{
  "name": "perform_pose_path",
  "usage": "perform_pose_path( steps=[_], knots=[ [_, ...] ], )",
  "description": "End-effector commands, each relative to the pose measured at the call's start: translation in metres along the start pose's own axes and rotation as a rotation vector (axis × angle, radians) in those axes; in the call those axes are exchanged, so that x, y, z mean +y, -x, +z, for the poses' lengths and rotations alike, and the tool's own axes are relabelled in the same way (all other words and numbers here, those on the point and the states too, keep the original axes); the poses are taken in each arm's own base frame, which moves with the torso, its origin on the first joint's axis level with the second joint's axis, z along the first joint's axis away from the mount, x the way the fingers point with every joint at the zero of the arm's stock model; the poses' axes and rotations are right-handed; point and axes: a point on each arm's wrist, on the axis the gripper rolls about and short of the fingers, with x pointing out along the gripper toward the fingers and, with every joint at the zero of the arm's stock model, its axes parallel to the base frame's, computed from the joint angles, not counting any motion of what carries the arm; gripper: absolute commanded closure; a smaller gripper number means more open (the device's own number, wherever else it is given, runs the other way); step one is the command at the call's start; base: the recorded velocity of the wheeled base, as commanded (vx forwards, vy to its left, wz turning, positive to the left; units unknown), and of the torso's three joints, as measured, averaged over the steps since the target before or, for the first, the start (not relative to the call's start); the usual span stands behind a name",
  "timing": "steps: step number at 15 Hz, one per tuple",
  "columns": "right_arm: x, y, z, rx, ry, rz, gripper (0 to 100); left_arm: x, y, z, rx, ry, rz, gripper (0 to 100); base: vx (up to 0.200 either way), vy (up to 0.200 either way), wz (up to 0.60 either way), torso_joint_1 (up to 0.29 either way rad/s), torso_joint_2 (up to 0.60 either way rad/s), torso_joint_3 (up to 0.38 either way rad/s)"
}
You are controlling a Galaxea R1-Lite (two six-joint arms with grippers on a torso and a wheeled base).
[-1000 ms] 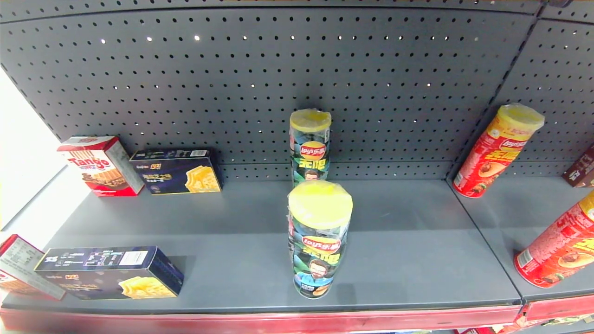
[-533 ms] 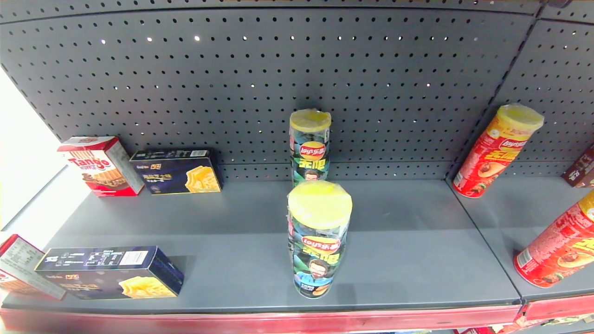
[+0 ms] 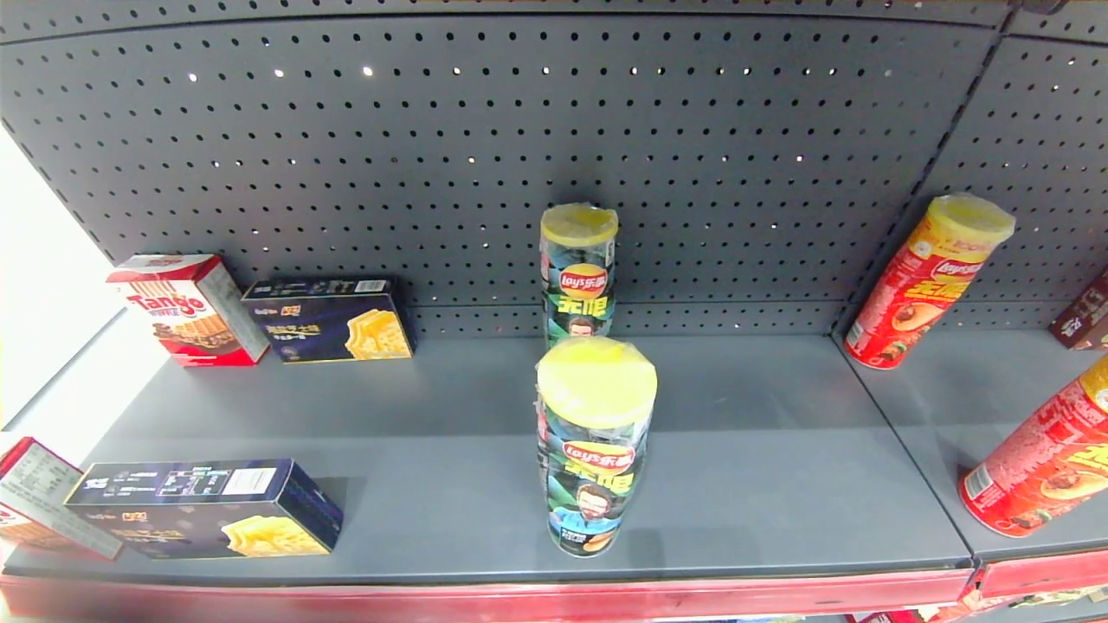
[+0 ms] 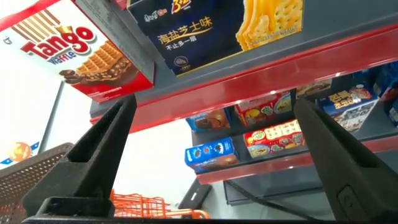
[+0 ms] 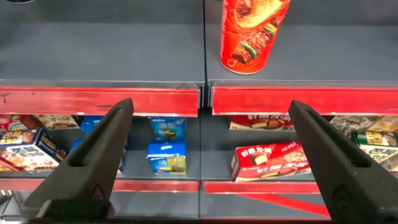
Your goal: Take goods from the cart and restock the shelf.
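While the head camera looks down on the grey metal shelf (image 3: 762, 450), I count two tall chip tubes with yellow lids and dark labels carrying a round logo and a cartoon face. The front tube (image 3: 595, 450) stands upright near the red edge strip (image 3: 519, 601). The back tube (image 3: 578, 272) stands straight behind it, against the perforated back panel (image 3: 433, 156). At the back left, a red-and-white wafer box (image 3: 186, 310) sits just beside a dark blue cracker box (image 3: 329, 318). At the front left, a second dark blue cracker box (image 3: 203, 509) lies beside a front red box (image 3: 43, 497) whose small-print side faces me. In the bay to the right stand a far red tube (image 3: 926, 285) and a near red tube (image 3: 1039, 467).

From the left wrist camera, my left claw (image 4: 214, 102) is spread wide with nothing in it, below the shelf front. This angle gives me the printed faces: wafers pictured on the front red box (image 4: 74, 53), crackers on the second dark blue cracker box (image 4: 211, 31). Lower tiers hold blue packs (image 4: 211, 155). An orange wire frame (image 4: 143, 208) sits low down; I cannot tell whether it is the cart.

From the right wrist camera, my right claw (image 5: 210, 104) is equally wide and empty. One red skewer-print tube (image 5: 252, 34) stands upright close to the shelf front. A red carton (image 5: 270, 160) lies on a lower tier.
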Motion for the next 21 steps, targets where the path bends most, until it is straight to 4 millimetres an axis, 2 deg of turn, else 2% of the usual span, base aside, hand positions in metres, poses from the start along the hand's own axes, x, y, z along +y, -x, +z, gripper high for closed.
perform_pose_path(
  steps=[1,7,17,18,21],
  knots=[
    [0.0,0.0,0.0,0.0,-0.002,0.0,0,0.0,0.001,0.0,-0.01,0.001,0.017,0,0.0,0.0,0.0,0.0,0.0,0.0],
    [0.0,0.0,0.0,0.0,0.0,0.0,0,0.0,0.008,-0.003,-0.112,0.05,-0.009,0,0.0,0.0,0.0,0.0,0.0,0.0],
    [0.0,0.0,0.0,0.0,0.0,0.0,0,-0.001,0.008,-0.003,-0.121,0.201,-0.046,0,0.0,0.0,0.0,0.0,0.0,0.0],
    [0.0,0.0,0.0,0.0,-0.002,0.0,0,-0.001,0.008,-0.003,-0.126,0.255,-0.048,0,0.0,0.0,0.0,0.0,0.0,0.0],
    [0.0,0.0,0.0,0.0,-0.002,0.0,0,-0.003,-0.002,0.001,-0.121,0.266,-0.077,0,0.0,0.0,0.0,0.0,0.0,0.0]
  ],
)
